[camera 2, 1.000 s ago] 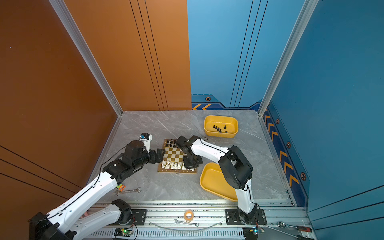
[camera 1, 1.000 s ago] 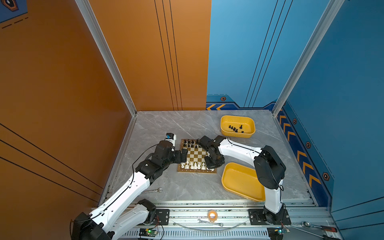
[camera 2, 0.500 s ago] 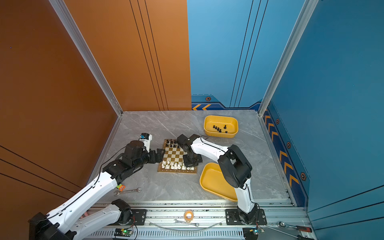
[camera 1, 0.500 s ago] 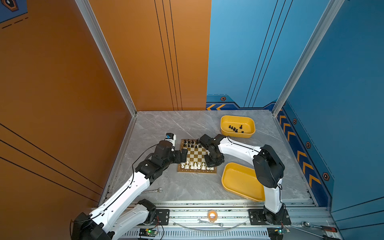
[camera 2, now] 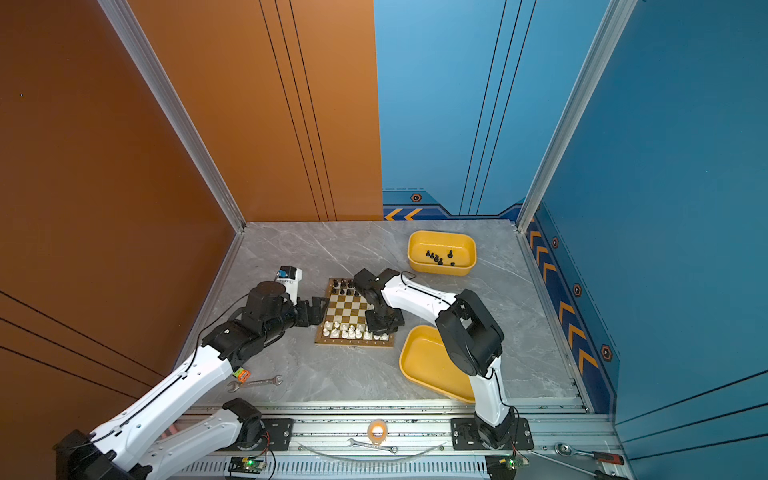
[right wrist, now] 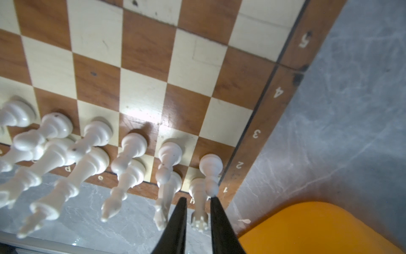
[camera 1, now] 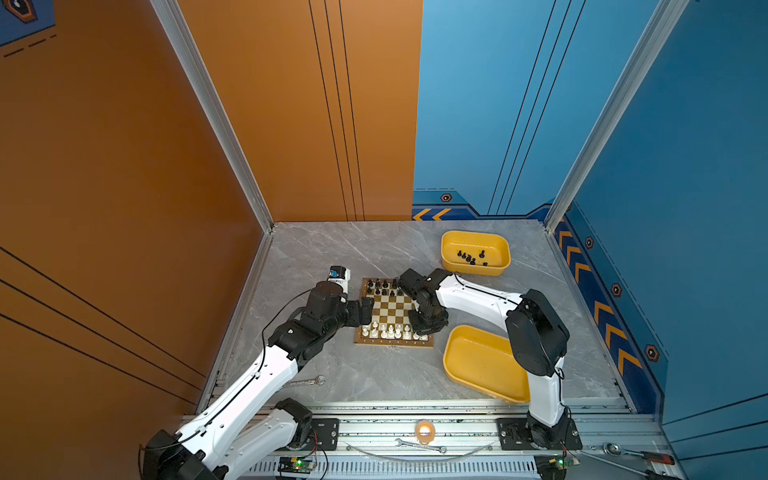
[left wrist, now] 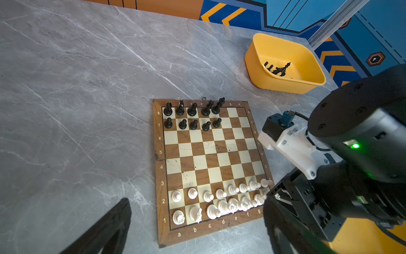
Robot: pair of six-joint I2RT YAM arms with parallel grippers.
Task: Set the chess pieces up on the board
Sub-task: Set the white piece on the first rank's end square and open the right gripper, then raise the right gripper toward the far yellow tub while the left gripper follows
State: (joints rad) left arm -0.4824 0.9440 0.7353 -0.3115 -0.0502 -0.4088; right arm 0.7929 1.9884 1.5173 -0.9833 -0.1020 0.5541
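Firstly, board [camera 1: 392, 308]: square, with brown and cream checkers and a brown lettered border. It lies flat on the grey marbled table [camera 1: 332, 249], between the two arms in both top views.
White pieces [left wrist: 220, 194]: upright on the two rows at the board's near edge, eight pawns in front and taller pieces behind. In the left wrist view the right arm partly hides the last of the back row.
White rook [right wrist: 199, 212]: upright on the corner square marked h1, directly behind the last pawn.
Black pieces [left wrist: 193, 116]: ten on the far two rows, files a to e, with five tall pieces behind and five pawns in front.
Loose black pieces [camera 1: 471, 258]: a small cluster inside the far yellow tray [camera 1: 473, 271], well apart from the board, toward the back right corner.
Near yellow tray [camera 1: 473, 365]: just beside the board's near right corner, partly under the right arm.
Right gripper [right wrist: 198, 199]: points down over the h1 corner. Its jaws are narrowly parted, one finger on each side of the white rook, with a sliver of gap on both sides, so it is not clamping.
Left gripper [camera 1: 366, 309]: hovers at the board's left edge, level with the middle rows. Its jaws are spread wide and released.
Wrench [camera 1: 308, 381]: flat on the table beside the left forearm, well apart from the board.
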